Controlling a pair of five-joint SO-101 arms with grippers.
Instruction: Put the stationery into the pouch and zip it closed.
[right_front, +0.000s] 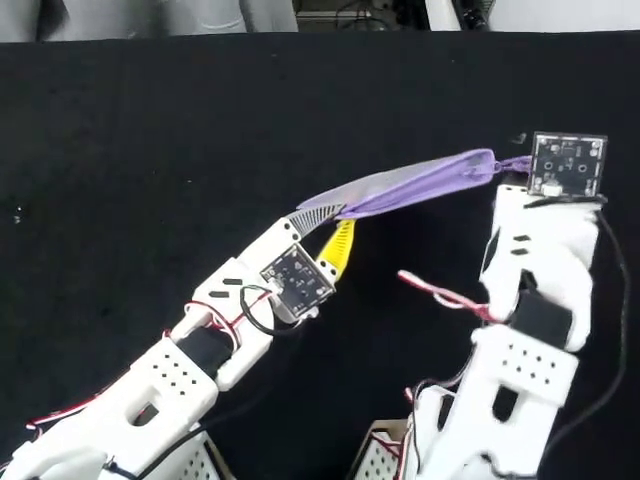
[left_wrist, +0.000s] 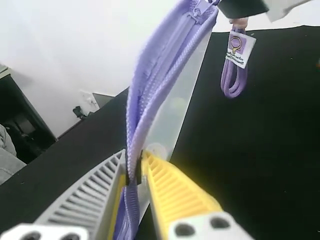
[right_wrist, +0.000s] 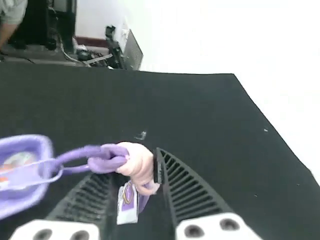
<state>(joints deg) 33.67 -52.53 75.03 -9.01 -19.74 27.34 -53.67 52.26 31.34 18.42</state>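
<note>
The purple-zippered translucent pouch (right_front: 400, 188) hangs stretched in the air between the two arms, above the black table. My left gripper (right_front: 325, 225), with one grey and one yellow finger, is shut on the pouch's zipper edge (left_wrist: 134, 167) at its near end. At the far end my right gripper (right_front: 510, 170) is shut on the purple cord loop (right_wrist: 107, 159) by the zipper pull, and a small tag (right_wrist: 126, 200) dangles below it. The loop and tag (left_wrist: 234, 60) also hang in the left wrist view. Faint coloured shapes show through the pouch wall (right_wrist: 15, 167); what they are is unclear.
The black table (right_front: 150, 150) stretches wide to the left and behind the pouch. A red and white cable (right_front: 440, 295) sticks out from the right arm between the two arms. The table's far edge (right_front: 300, 33) runs along the back.
</note>
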